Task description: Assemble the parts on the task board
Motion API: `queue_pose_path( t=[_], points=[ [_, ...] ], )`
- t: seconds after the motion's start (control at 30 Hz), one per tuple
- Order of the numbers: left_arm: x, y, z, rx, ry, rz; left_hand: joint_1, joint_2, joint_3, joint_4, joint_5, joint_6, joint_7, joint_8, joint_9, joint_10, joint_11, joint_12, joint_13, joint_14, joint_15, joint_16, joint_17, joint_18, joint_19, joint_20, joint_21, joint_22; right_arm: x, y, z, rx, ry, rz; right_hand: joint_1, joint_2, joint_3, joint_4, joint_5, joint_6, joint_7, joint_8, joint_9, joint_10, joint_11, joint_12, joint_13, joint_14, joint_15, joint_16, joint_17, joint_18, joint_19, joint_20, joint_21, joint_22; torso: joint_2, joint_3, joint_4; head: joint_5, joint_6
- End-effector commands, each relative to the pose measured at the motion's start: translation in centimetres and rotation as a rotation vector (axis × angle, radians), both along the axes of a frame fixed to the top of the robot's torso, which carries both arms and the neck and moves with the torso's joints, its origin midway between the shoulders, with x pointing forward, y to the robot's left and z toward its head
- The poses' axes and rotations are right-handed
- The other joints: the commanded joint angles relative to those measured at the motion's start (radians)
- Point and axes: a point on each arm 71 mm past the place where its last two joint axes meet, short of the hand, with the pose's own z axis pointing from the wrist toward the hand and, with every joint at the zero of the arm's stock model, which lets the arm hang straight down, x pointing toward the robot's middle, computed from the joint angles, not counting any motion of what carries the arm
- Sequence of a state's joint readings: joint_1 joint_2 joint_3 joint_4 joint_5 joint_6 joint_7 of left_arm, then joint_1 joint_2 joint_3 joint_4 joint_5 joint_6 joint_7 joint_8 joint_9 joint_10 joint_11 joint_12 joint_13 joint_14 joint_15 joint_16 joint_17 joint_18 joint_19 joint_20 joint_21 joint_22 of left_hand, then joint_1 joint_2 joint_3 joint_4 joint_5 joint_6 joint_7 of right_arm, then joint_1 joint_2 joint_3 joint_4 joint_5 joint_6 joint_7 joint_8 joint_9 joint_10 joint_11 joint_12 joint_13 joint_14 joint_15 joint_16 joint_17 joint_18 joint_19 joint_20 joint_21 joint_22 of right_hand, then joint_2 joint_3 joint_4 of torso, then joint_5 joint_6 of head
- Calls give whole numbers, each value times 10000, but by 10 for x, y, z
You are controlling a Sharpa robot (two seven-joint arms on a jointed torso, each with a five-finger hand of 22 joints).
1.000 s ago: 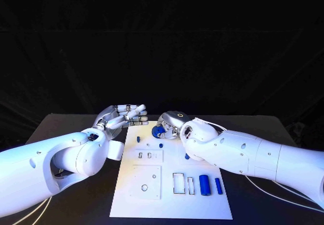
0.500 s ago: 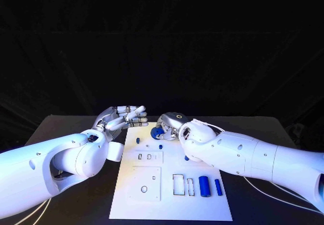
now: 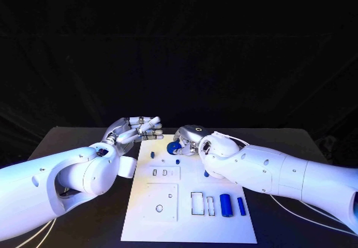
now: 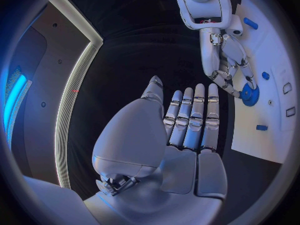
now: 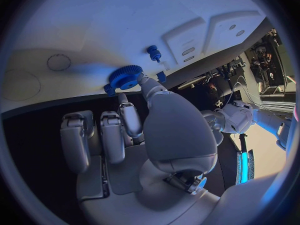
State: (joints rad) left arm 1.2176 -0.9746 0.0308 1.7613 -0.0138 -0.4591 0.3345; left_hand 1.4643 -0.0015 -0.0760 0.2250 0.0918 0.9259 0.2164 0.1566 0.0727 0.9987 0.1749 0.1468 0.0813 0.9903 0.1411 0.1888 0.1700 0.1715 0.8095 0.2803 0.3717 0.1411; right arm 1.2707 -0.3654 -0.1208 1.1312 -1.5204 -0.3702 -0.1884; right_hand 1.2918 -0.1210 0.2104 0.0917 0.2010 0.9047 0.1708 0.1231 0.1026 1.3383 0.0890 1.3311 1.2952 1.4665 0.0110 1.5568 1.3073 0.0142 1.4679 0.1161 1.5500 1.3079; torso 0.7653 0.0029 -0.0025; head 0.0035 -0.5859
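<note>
Head view: right hand (image 3: 188, 140) still pinches the blue gear (image 3: 174, 148) (barely shifted); left hand (image 3: 138, 129) stays spread.

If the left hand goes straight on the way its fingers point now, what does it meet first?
Probably the right hand, which holds the blue gear at the task board edge. The left hand is open; depth is unclear.

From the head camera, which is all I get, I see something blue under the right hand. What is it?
Observer: A toothed blue gear at the edge of the task board; a fingertip of the right hand touches it.
Operator: Is it gripped?
Observer: I cannot tell. The left wrist view shows more fingers reaching its rim.
Operator: And the left hand?
Observer: The left hand holds nothing, its fingers straight.
</note>
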Motion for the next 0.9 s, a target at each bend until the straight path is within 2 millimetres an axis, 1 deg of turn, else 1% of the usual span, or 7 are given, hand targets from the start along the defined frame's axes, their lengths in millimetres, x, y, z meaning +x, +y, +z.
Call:
queue_pose_path(
  t=[0.03,0.3,0.47,0.57,0.63,0.77,0.9],
  points=[
    [0,-2,1,-80,-27,-176,-6,88,21,-57,37,-58,31,-55,-17,-93,5,-41,-12,-48,3,-31,14,104,-65,0,-44,-12,-1,-1,-3,-126,352,69,-212,67,-86,117,187,141,-16,73,21,123,-36,70,58,990,33,55,2420,-57,794,77,-15,2370,3,2,-9,13,-17],
    [1,-2,1,-79,-27,-170,-6,88,21,-57,37,-58,31,-55,-17,-93,5,-41,-12,-48,3,-31,14,104,-65,0,-44,-12,-3,-14,4,776,-135,-99,-289,186,-137,255,657,262,-54,52,21,266,-76,229,226,1000,-2,70,2458,-80,858,47,44,2442,-11,8,-1,-7,2],
    [1,0,1,-67,-28,-136,-6,88,21,-57,37,-58,31,-55,-17,-93,5,-41,-12,-48,3,-31,14,104,-65,0,-44,-12,-10,-33,18,1726,-454,92,-121,200,-77,158,774,269,-56,17,9,316,-84,282,281,997,-11,66,2445,-78,854,35,38,2437,-30,-6,-43,7,27],
    [1,1,0,-59,-23,-118,-6,88,21,-57,37,-58,31,-55,-17,-93,5,-41,-12,-48,3,-31,14,104,-65,0,-44,-12,-14,-51,28,2044,-288,202,-57,179,-64,111,745,292,-58,15,10,297,-86,264,262,989,-14,53,2414,-63,812,32,-3,2392,-70,-12,-73,-29,52],
    [2,1,0,-53,-18,-104,-6,88,21,-57,37,-58,31,-55,-17,-93,5,-41,-12,-48,3,-31,14,104,-65,0,-44,-12,-16,-72,35,2210,65,337,88,178,-11,16,732,359,-62,22,14,246,-91,218,216,976,-19,33,2365,-29,718,27,-95,2292,-108,-12,-110,-22,54],
    [2,2,0,-44,-8,-86,-6,88,21,-57,37,-58,31,-55,-17,-93,5,-41,-12,-48,3,-31,14,104,-65,0,-44,-12,-17,-106,40,2389,617,299,246,146,37,-97,713,446,-72,31,19,220,-101,199,201,970,-26,22,2341,-2,642,19,-171,2213,-185,-9,-217,8,44],
    [3,1,-1,-50,-4,-101,-3,89,21,-59,36,-59,31,-57,-17,-95,6,-43,-12,-47,3,-31,15,105,-65,0,-44,-12,-19,-138,40,2605,1003,58,338,108,59,-168,751,414,-63,-9,3,184,-98,163,165,967,-27,18,2331,7,617,16,-197,2188,-227,14,-236,-66,58]
  ],
)
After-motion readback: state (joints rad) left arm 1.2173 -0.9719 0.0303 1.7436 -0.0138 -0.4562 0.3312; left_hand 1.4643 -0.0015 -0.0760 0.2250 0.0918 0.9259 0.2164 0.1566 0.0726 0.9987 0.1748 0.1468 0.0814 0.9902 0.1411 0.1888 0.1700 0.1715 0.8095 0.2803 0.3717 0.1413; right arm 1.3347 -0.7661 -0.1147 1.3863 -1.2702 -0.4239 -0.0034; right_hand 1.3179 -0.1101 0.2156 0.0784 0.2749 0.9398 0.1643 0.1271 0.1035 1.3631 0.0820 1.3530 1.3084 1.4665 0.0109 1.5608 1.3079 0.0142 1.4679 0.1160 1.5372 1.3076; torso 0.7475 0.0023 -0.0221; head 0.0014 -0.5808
